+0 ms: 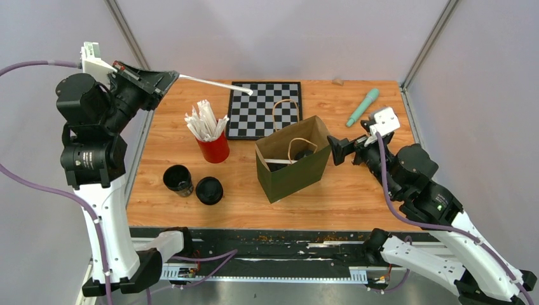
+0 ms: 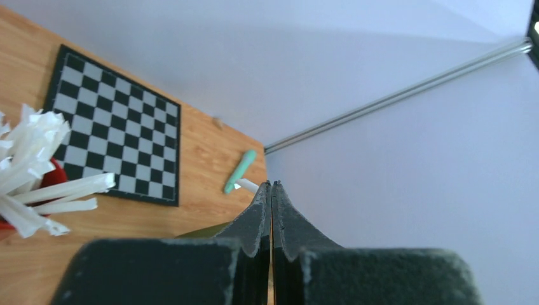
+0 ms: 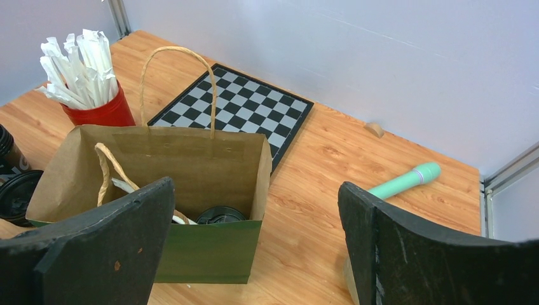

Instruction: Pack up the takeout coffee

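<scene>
An open dark takeout coffee cup and a black lid sit on the table left of the green paper bag point(image 1: 292, 159). Another black lid point(image 3: 219, 215) shows inside the open bag point(image 3: 203, 254), next to a white straw. My right gripper point(image 1: 335, 150) hovers open just right of the bag, nothing between its fingers point(image 3: 254, 187). My left gripper point(image 1: 173, 76) is raised at the far left, shut on a white wrapped straw point(image 1: 216, 84) that points out over the checkerboard. In the left wrist view the gripper point(image 2: 272, 184) is pressed together, with the straw's end point(image 2: 248, 185) poking past the tips.
A red cup of white wrapped straws point(image 1: 213, 149) stands left of the bag. A checkerboard point(image 1: 264, 109) lies behind it. A mint-green stick point(image 1: 362, 107) lies at the back right. The bag's paper handles point(image 3: 175, 76) stick up. Grey walls close in the table.
</scene>
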You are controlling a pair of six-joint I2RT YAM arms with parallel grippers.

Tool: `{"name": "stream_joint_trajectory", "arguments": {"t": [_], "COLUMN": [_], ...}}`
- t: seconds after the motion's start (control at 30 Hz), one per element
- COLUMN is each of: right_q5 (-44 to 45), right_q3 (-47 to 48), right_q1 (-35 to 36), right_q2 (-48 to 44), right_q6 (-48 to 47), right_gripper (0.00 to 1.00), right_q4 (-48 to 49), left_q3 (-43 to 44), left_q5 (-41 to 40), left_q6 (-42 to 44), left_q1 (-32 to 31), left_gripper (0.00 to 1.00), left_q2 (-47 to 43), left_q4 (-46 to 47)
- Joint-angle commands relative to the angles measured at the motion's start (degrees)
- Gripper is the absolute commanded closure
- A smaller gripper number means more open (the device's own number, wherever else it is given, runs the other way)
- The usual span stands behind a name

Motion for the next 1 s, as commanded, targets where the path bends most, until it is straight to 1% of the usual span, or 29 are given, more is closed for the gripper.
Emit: {"name": "stream_joint_trajectory", "arguments": {"t": [0.0,0.07,0.13,0.23,0.4,0.53,0.6,0.67,0.73,0.83,0.97], "right_q5": [0.1,0.2,0.3,1.0,1.3,1.9,2.3,2.7,2.9,3.2,3.1], "right_q3": [0.4,0.7,0.8,0.9,0.4,1.5,1.7,1.7,1.7,1.6,1.8], "right_q1": [0.0,0.0,-0.1,0.0,0.0,0.0,0.0,0.0,0.0,0.0,0.0], "right_q2": [-1.1,-1.4,-1.9,-2.8,-4.3,-4.5,-4.7,-5.0,-5.2,-5.4,-5.2], "right_q6": [0.0,0.2,0.6,1.4,1.7,1.6,1.2,0.7,0.1,-0.2,-0.5], "right_gripper": [0.00,0.00,0.00,0.00,0.00,0.00,0.00,0.00,0.00,0.00,0.00], "right_q4": [2.6,2.4,2.1,1.3,0.7,-0.7,-1.2,-1.3,-1.6,-1.9,-2.1], "left_q3": [-3.1,-6.2,-9.2,-14.4,-16.1,-20.5,-22.9,-24.0,-24.9,-27.3,-31.2], "left_q5": [1.3,-0.6,-3.7,-8.1,-16.0,-20.0,-21.1,-21.9,-21.9,-24.9,-26.1], "left_q6": [-6.2,-7.1,-7.8,-9.9,-8.2,-7.9,-8.4,-7.7,-6.6,-5.8,-4.4], "left_q1": [-1.4,-4.8,-9.8,-16.5,-29.2,-36.1,-38.8,-40.7,-41.9,-43.8,-46.0], "left_gripper": [1.00,1.00,1.00,1.00,1.00,1.00,1.00,1.00,1.00,1.00,1.00], "left_q2": [-2.4,-3.6,-4.6,-5.4,-3.5,-1.6,-0.7,0.5,1.7,2.6,3.8], "left_q4": [9.3,11.1,12.3,17.0,18.5,23.7,26.9,27.3,27.6,29.2,32.2]}}
